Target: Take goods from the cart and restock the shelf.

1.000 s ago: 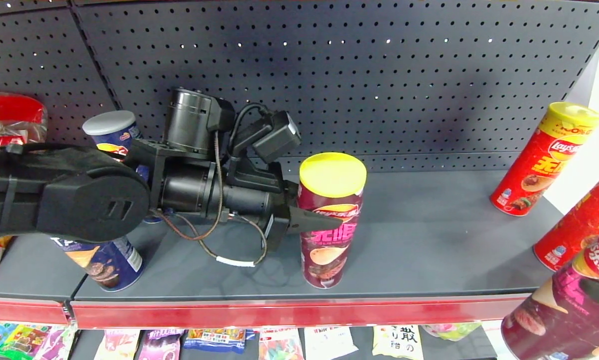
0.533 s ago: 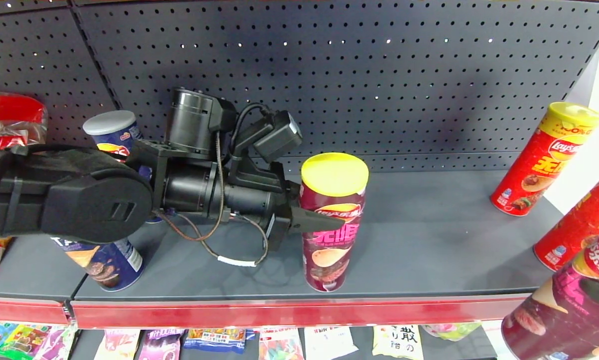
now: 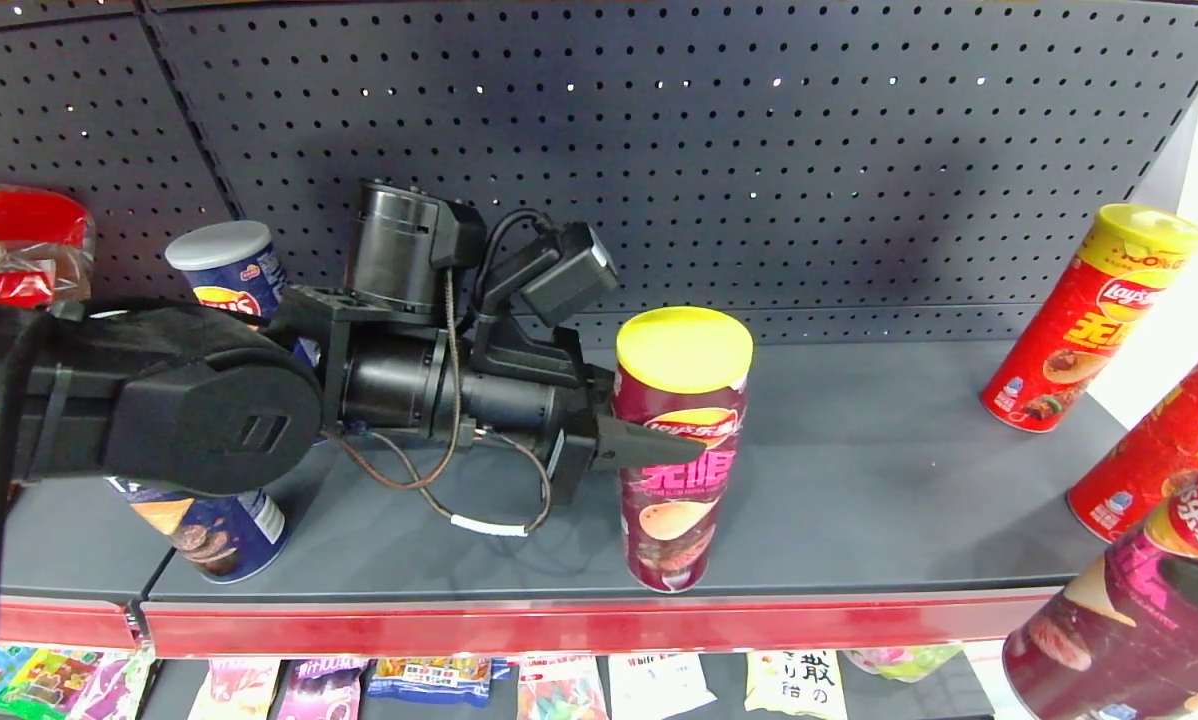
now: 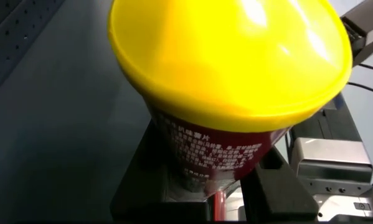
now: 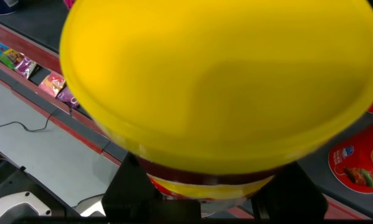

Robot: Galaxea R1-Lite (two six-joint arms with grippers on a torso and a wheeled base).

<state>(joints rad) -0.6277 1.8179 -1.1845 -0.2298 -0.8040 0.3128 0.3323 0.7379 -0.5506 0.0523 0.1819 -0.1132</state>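
Change: the left gripper (image 3: 674, 440) and the maroon can (image 3: 681, 500) it holds have shifted a little to the robot's right along the shelf and a little toward the front edge. The other goods stayed where they were.
Surface: a dark grey shelf board (image 3: 859, 480) with a red strip (image 3: 599, 625) along its front edge.
Room: a dark perforated back wall (image 3: 759, 150) stands behind the board. Snack bags (image 3: 559, 685) lie on the level below.
Left claw: its fingers are closed on the maroon can, one finger across the label and the other hidden behind the can.
Can and claw: the can is upright with its yellow lid (image 3: 684, 348) on top. The claw takes it from its left side, just under the lid. The foot is near the red strip; I cannot tell if it touches the board.
Right claw: the right gripper (image 5: 214, 199) is clamped on a second can (image 3: 1109, 630) at the lower right, in front of the shelf.
Neighbours: two blue cans (image 3: 224, 270) stand behind the left arm, and two red cans (image 3: 1099, 320) at the right end.
Labels: the maroon can has a round logo, large pink characters and a picture of a chip.
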